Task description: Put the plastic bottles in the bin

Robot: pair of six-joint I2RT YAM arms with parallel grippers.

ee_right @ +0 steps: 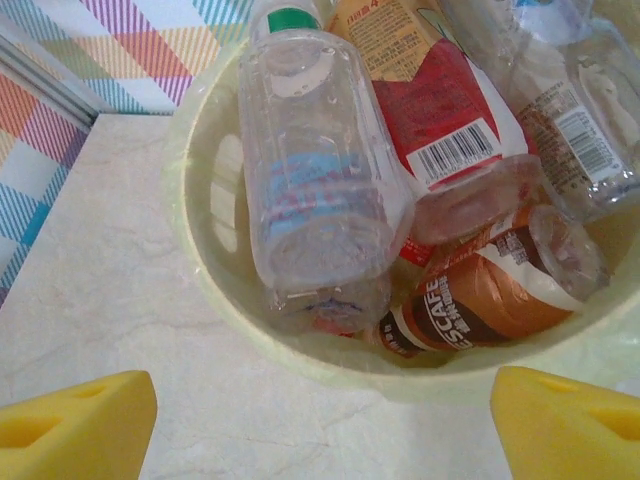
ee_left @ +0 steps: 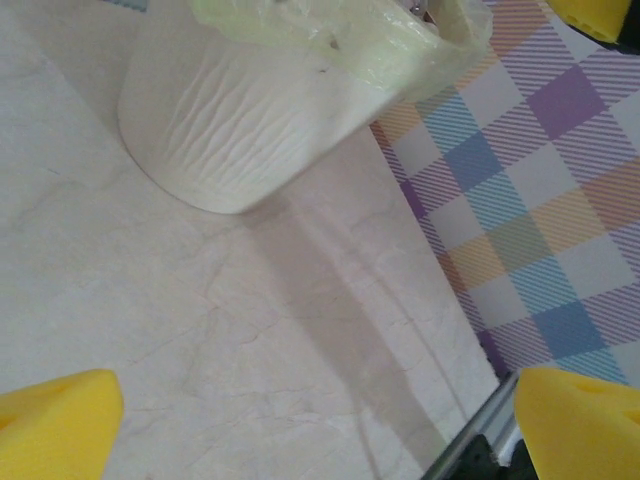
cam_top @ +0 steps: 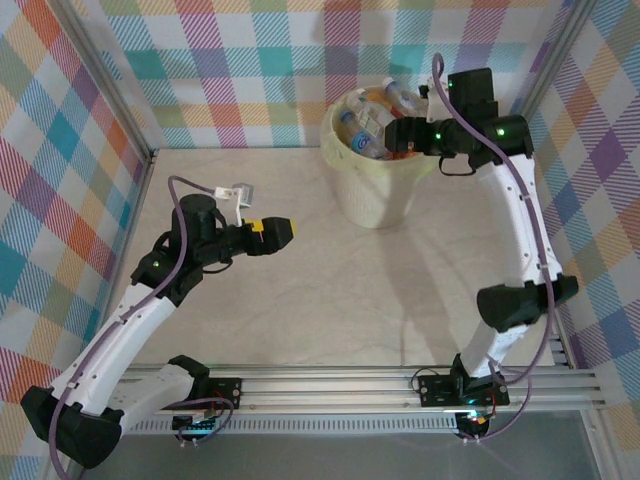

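Right pincer (cam_top: 393, 138): it hangs above the mouth of the bin (cam_top: 372, 200), on its right side. In the right wrist view my two yellow fingertips (ee_right: 75, 425) stand wide apart at the lower corners with nothing between them, so this pincer is open and empty.

Bin: it stands upright on the desk (cam_top: 300, 320) at the back, just right of centre, close to the checked wall (cam_top: 250, 70).

Plastic bottles (cam_top: 370, 115): they lie piled inside the bin, reaching up to its rim. Directly under my right pincer, a clear bottle with a green cap (ee_right: 315, 170) leans against the left inner wall. Just right of it and touching it lies a bottle with a red label (ee_right: 450, 110). A brown-labelled bottle (ee_right: 480, 295) lies across the near side, below the red one. More clear bottles crowd the far right of the bin.

Left pincer (cam_top: 275, 232): it hovers over the desk left of centre, well apart from the bin and pointing right toward it. Its fingertips are spread wide and hold nothing: open.
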